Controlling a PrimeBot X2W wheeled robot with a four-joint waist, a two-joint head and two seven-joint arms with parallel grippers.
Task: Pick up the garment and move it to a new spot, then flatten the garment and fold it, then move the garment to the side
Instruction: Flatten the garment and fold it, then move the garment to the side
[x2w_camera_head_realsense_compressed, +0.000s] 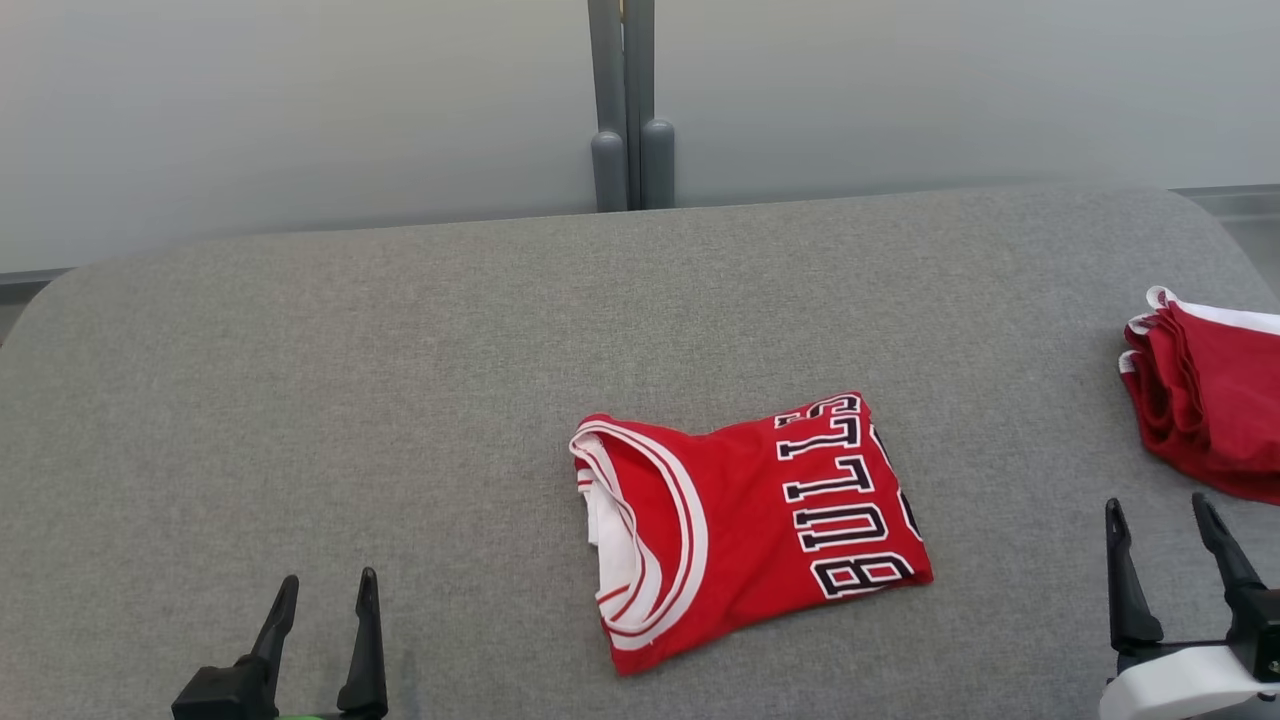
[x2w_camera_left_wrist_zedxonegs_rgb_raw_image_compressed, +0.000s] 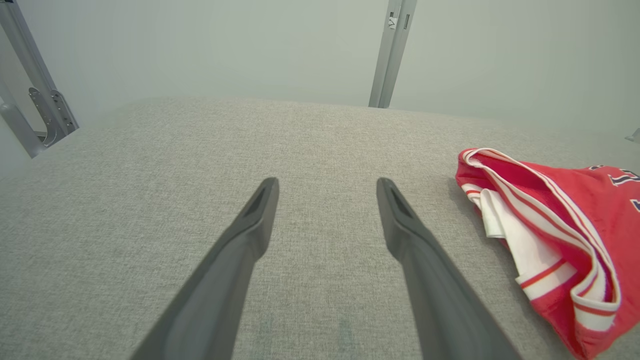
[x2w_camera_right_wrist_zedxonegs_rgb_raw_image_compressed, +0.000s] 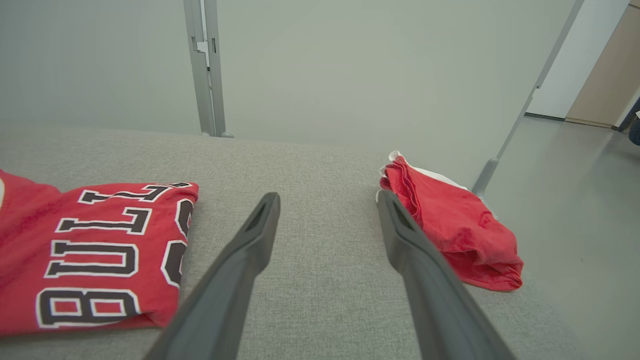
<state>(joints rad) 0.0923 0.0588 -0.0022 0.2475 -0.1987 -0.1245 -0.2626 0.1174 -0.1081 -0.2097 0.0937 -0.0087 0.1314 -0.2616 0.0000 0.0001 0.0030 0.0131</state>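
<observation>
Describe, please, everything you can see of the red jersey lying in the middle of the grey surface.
The red jersey is a thin garment folded into a compact rectangle, lying flat and skewed on the grey padded surface. A rounded opening trimmed in white and red stripes faces the robot's left, with a white inner layer showing inside; dark white-edged block letters run along the right half. Nothing but the surface touches it: the left gripper and right gripper sit apart from it, both open.

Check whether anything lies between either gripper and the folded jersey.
Nothing visible. Bare grey surface separates the jersey from the left gripper and the right gripper; the red garment pile lies farther right.
</observation>
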